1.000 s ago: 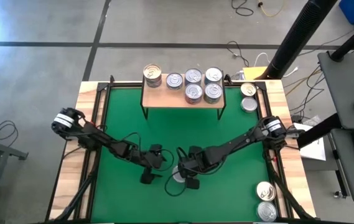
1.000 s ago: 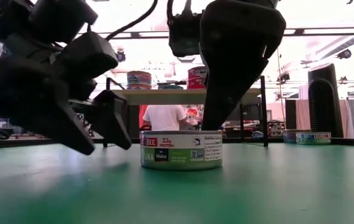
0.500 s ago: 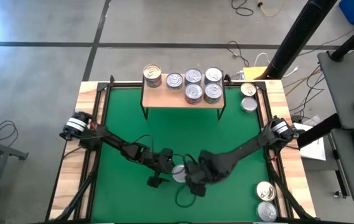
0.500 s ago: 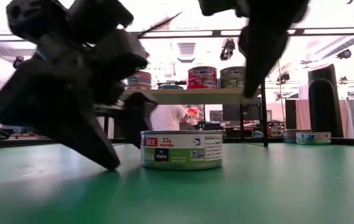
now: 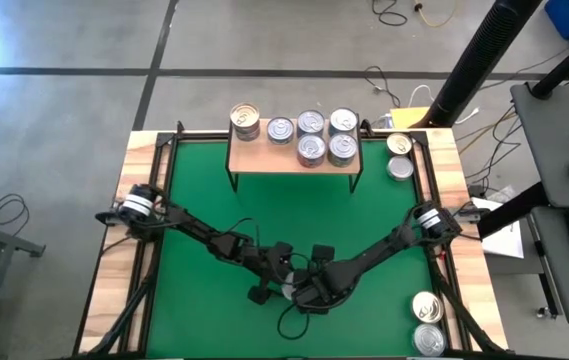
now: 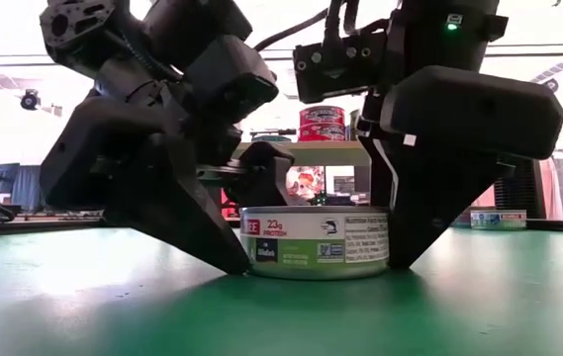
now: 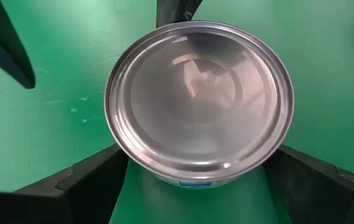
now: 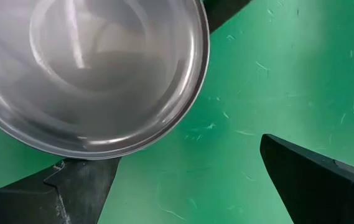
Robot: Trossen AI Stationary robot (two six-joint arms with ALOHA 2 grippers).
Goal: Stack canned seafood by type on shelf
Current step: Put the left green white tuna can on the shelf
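One short tin with a silver top and a green-and-white label (image 6: 316, 242) stands on the green mat near the table's near edge; it fills the left wrist view (image 7: 198, 99). My left gripper (image 5: 272, 275) is open and low over it, one finger on each side of the tin. My right gripper (image 5: 312, 285) is open at the tin's right side, and the tin (image 8: 83, 74) lies off its gap, by one finger. The shelf (image 5: 294, 160) stands at the far edge and carries several tins (image 5: 310, 136), some stacked. My left gripper comes slanting down from the table's left. One finger (image 6: 197, 232) meets the tin's lower left wall (image 6: 249, 259); whether the other finger (image 7: 316, 183) touches, I cannot tell. The tin stands upright on the mat. My right gripper slants down from the right. One finger (image 6: 415, 222) lies against the tin's right wall (image 6: 384, 242). The other finger (image 8: 316, 180) is clear of it.
Two tins (image 5: 399, 156) sit on the green mat right of the shelf, two more (image 5: 427, 322) on the mat near the right front corner. Cables run along the arms. Bare green mat (image 5: 294, 215) lies between the shelf and the grippers.
My left gripper has moved toward the table's right and near edge, down onto the tin. My right gripper rose, then came down at the tin's right side. The tin has slid a little toward the near edge, still upright.
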